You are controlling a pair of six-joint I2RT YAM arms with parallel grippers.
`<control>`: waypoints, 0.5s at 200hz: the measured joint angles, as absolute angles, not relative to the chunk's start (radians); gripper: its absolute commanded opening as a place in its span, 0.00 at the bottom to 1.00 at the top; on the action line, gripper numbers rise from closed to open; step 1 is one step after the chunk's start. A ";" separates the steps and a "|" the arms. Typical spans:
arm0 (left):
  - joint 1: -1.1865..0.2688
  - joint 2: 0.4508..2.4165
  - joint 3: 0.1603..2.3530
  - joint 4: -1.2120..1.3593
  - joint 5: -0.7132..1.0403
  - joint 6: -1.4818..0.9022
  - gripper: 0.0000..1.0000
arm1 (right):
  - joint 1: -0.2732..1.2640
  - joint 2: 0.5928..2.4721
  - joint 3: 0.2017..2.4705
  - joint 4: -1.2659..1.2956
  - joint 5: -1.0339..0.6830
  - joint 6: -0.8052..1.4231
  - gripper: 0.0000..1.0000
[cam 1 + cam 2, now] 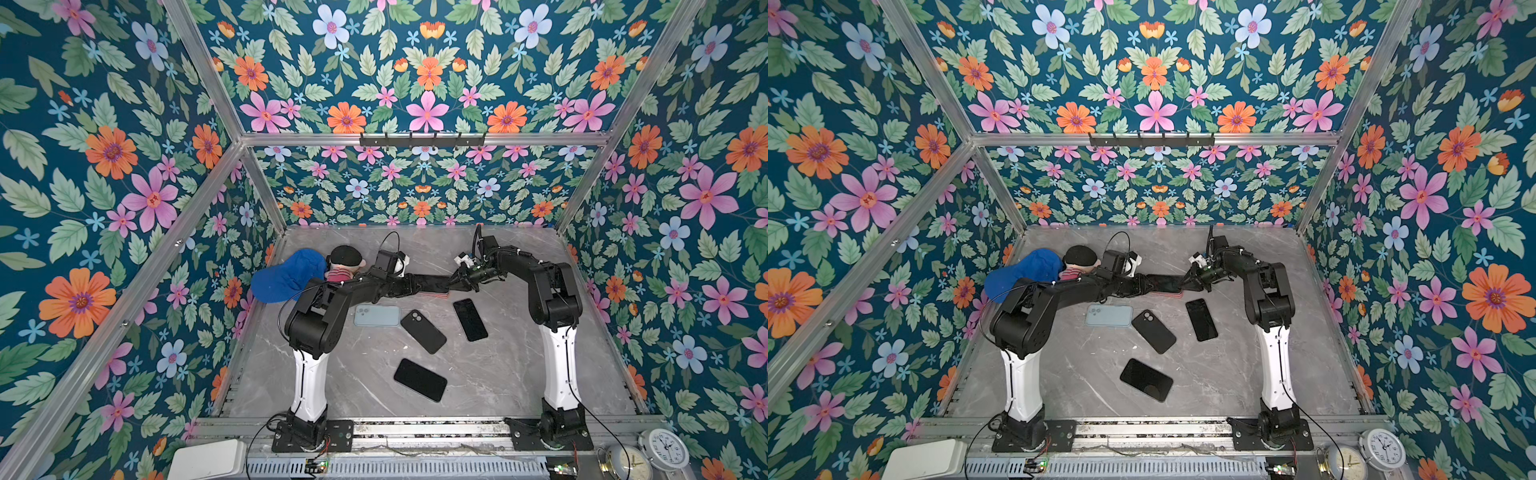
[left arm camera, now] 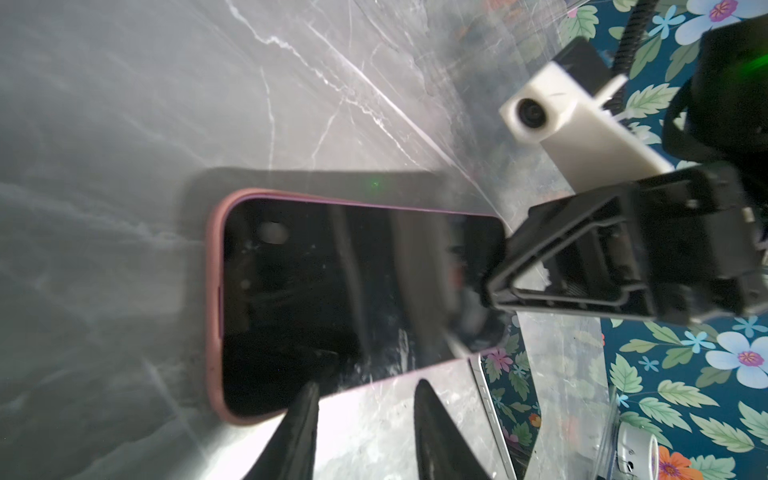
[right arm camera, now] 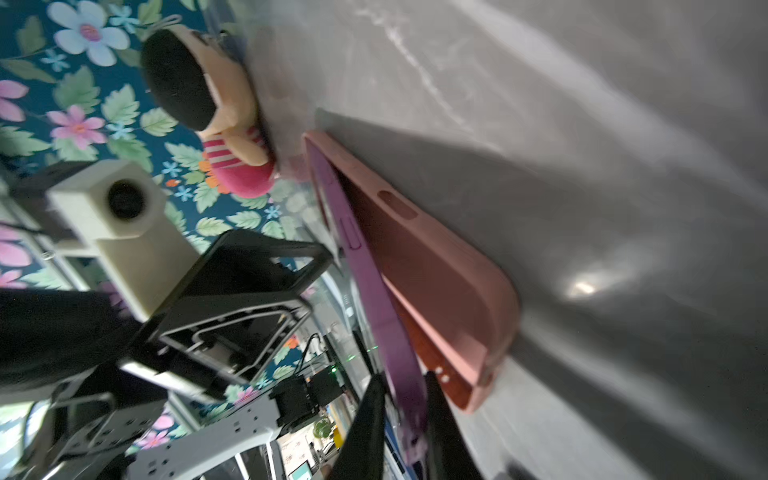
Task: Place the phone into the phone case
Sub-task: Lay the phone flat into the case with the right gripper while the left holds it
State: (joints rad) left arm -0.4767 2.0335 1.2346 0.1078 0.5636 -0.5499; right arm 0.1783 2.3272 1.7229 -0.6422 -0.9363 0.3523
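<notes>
A pink phone case (image 3: 419,257) lies flat on the marble table (image 1: 498,374) between the two arms. The purple phone (image 3: 374,291) leans into it: one end sits in the case, the other end is lifted. My right gripper (image 3: 403,378) is shut on that lifted end. In both top views the phone (image 1: 432,281) (image 1: 1163,280) shows dark above a pink strip of case (image 1: 436,296). My left gripper (image 2: 365,384) is open at the case's long side; one finger touches the dark screen (image 2: 332,291) by the pink rim (image 2: 214,311), the other hangs over bare table.
Nearer the front lie a pale blue case or phone (image 1: 377,316) and three black phones (image 1: 423,331) (image 1: 470,320) (image 1: 419,379). A blue cap (image 1: 286,276) and a small doll (image 1: 345,262) sit at the back left. Two clocks (image 1: 665,449) stand at the front right.
</notes>
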 measured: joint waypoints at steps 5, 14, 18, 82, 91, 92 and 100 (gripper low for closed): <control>-0.476 2.030 1.235 0.109 0.564 -0.550 0.41 | 0.178 2.328 1.725 -0.648 -0.925 0.350 0.21; -0.471 2.025 1.235 0.111 0.563 -0.550 0.41 | 0.177 2.328 1.730 -0.663 -0.905 0.340 0.23; -0.470 2.024 1.234 0.112 0.562 -0.550 0.41 | 0.177 2.328 1.733 -0.668 -0.900 0.337 0.24; -0.432 2.012 1.218 0.105 0.550 -0.549 0.45 | 0.180 2.308 1.768 -0.745 -0.806 0.299 0.43; -0.429 2.016 1.221 0.104 0.548 -0.546 0.46 | 0.182 2.306 1.777 -0.755 -0.786 0.292 0.45; -0.429 2.017 1.221 0.104 0.548 -0.546 0.46 | 0.183 2.306 1.778 -0.756 -0.785 0.291 0.45; -0.428 2.024 1.225 0.104 0.548 -0.546 0.46 | 0.187 2.304 1.787 -0.767 -0.766 0.285 0.47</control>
State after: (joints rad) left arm -0.4282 2.0243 1.2247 0.1043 0.5476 -0.5457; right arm 0.1867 2.3043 1.7874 -0.7670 -0.7662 0.2852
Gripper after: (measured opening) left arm 0.457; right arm 0.445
